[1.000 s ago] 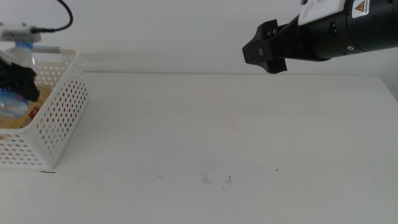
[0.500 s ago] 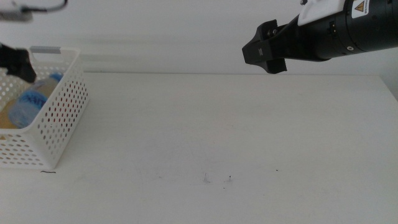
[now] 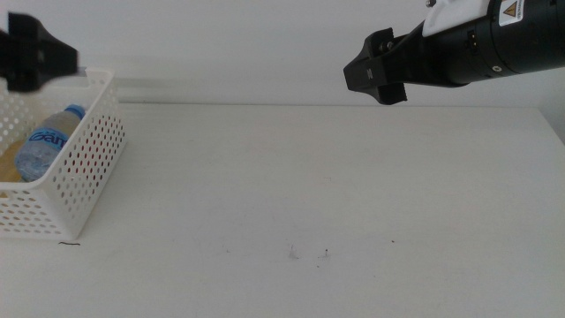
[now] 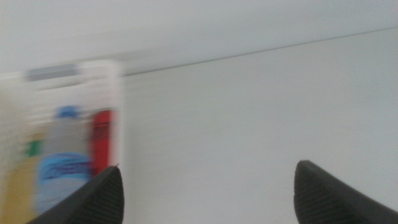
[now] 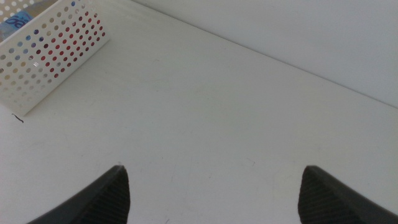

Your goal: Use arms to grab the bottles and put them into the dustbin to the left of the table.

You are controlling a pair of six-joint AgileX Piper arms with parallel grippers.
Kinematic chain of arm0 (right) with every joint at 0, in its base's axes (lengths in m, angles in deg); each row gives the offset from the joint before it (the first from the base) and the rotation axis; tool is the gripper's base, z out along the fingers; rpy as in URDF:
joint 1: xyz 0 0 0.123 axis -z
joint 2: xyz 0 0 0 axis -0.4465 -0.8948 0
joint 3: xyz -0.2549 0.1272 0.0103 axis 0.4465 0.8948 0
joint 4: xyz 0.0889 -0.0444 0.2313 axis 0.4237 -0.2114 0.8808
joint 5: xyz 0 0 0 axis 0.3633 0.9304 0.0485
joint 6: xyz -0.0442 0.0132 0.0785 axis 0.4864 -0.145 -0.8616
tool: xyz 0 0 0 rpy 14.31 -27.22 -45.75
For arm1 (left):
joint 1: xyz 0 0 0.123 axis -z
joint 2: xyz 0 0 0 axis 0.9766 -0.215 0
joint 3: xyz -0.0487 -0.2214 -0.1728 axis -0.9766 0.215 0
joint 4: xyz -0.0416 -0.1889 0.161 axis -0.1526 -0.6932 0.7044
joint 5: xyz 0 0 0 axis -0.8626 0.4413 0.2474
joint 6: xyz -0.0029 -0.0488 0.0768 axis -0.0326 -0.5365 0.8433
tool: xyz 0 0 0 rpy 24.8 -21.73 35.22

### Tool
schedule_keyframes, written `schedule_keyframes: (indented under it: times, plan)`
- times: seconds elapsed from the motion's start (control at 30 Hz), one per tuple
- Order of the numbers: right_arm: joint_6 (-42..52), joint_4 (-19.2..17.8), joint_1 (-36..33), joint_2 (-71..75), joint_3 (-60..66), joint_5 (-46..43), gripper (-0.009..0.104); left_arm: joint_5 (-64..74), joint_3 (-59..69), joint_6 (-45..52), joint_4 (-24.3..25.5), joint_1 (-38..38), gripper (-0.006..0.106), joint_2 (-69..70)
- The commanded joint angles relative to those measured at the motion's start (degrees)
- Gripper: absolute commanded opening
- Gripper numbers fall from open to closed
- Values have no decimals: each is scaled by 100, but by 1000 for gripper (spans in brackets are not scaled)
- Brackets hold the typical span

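The white perforated dustbin stands at the table's left edge. Inside it a clear water bottle with a blue cap lies tilted, beside a yellow bottle. My left gripper hovers above the dustbin's far rim. Its wrist view is blurred and shows the jaws of the left gripper open and empty, with the water bottle, a red can and the yellow bottle in the dustbin. My right gripper hangs high over the table's back right, open and empty.
The white table carries only a few dark specks near the front middle. From the right wrist the dustbin appears far off at the table's left end. A white wall runs behind the table.
My left gripper has let go of the water bottle and risen out of the dustbin. The bottle now lies inside it. The right arm has not moved.
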Motion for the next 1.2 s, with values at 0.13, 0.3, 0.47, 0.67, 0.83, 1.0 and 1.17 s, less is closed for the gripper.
schedule_keyframes:
  times: [0.13,0.3,0.47,0.67,0.83,1.0,1.17]
  plan:
    - [48,-15,14,31,-21,-36,91,-727,971,-1327,893,1178,94,1254]
    - [48,-15,14,31,-21,-36,91,-1236,1777,-3446,2628,2218,94,2323]
    - [48,-22,14,31,-21,-36,91,-1334,1890,-3435,2571,2233,94,2550]
    - [48,-22,14,31,-21,-36,91,-1334,1890,-3435,2609,2236,94,2550]
    - [48,-22,14,31,-21,-36,91,-1334,1890,-3435,2624,2236,94,2550]
    - [48,637,97,140,347,-167,91,-1334,1890,-3435,2624,2236,94,2550]
    - [48,690,349,805,1696,-1202,91,-1213,1926,-3435,2537,2220,94,2640]
